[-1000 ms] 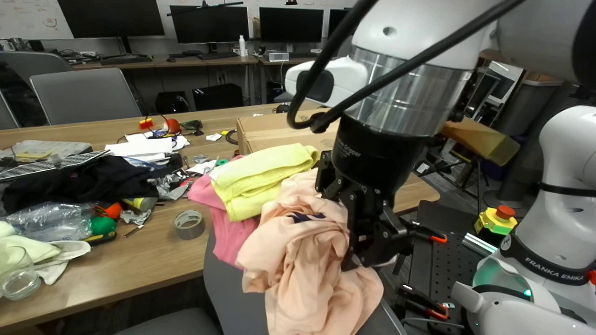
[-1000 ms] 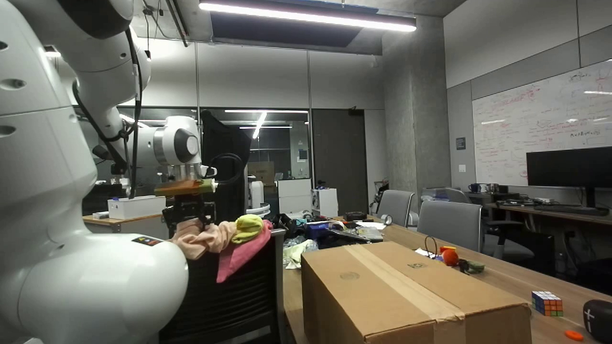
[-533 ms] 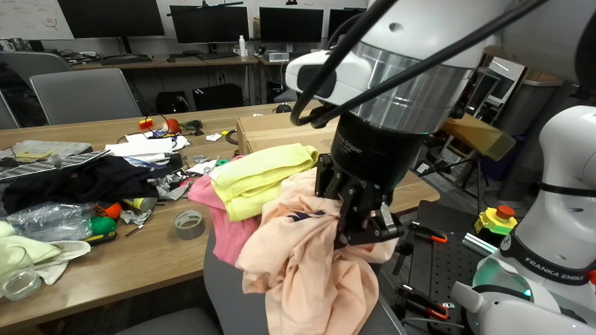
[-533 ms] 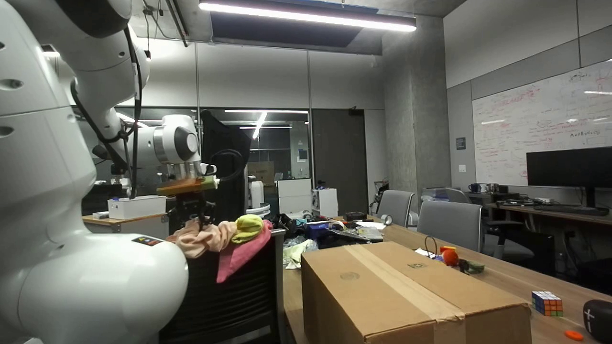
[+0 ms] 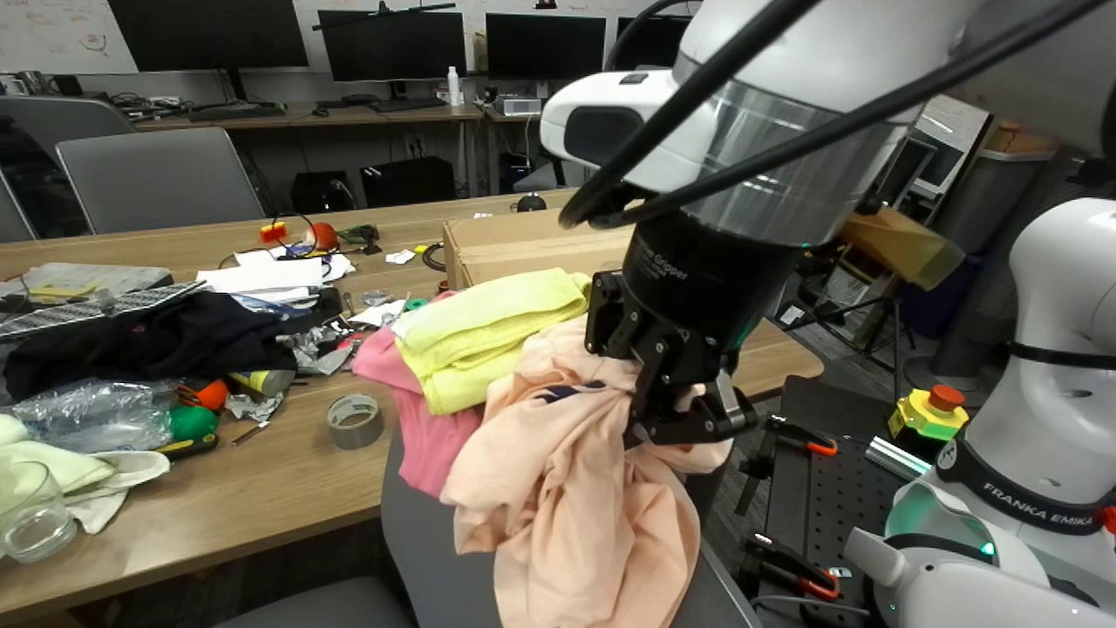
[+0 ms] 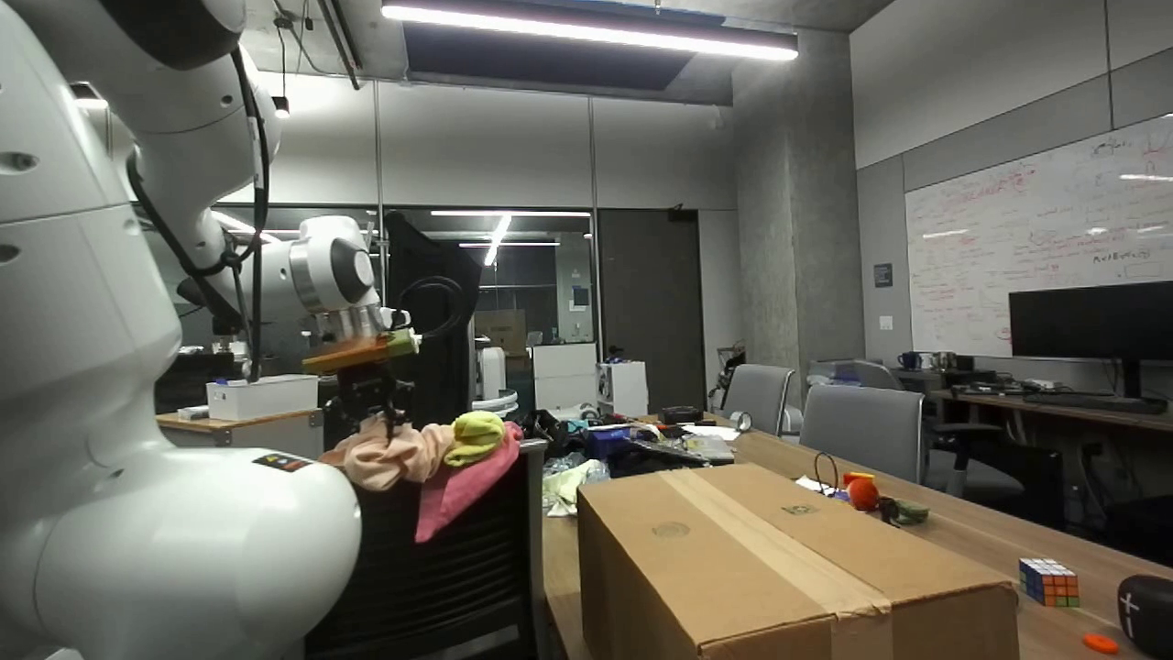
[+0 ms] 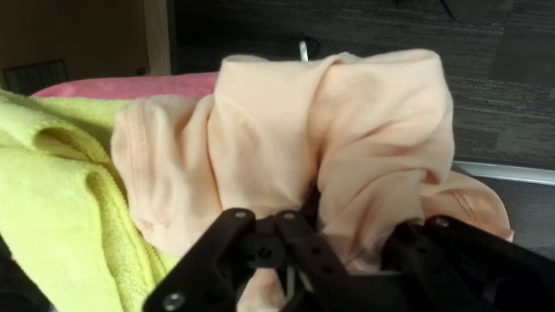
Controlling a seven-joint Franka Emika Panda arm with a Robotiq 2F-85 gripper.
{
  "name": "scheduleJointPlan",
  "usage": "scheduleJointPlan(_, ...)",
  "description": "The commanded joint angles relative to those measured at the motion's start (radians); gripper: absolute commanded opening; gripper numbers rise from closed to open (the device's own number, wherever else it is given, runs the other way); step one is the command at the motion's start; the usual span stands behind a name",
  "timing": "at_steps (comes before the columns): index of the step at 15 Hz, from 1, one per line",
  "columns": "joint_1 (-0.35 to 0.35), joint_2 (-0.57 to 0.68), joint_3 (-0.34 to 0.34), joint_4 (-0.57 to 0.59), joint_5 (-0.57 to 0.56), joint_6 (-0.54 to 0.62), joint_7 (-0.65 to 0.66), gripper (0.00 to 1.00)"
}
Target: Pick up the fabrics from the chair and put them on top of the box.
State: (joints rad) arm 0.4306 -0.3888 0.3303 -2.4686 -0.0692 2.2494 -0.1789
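A bunched peach fabric lies over the top of the chair. A folded yellow fabric and a pink fabric lie beside it; all three show in an exterior view. My gripper is down in the peach fabric. In the wrist view, the peach fabric is gathered between the fingers, which look shut on it; the tips are buried. The yellow fabric is at left. The closed cardboard box stands on the table, with nothing on its top.
The wooden table holds a tape roll, a glass, a black cloth and other clutter. An emergency stop is near the robot base. A Rubik's cube stands beside the box.
The gripper has tilted and risen slightly. The peach fabric is drawn in around the fingers, its right edge shifting left. The yellow and pink fabrics look almost unmoved.
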Motion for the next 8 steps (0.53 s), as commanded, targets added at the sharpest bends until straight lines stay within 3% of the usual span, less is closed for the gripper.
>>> scheduleJointPlan(1,-0.001,-0.076,0.020,-0.011,-0.056,0.007,-0.003,0.04)
scheduleJointPlan(8,0.024,-0.229,0.018,0.001,-0.095,0.003,-0.009,0.04)
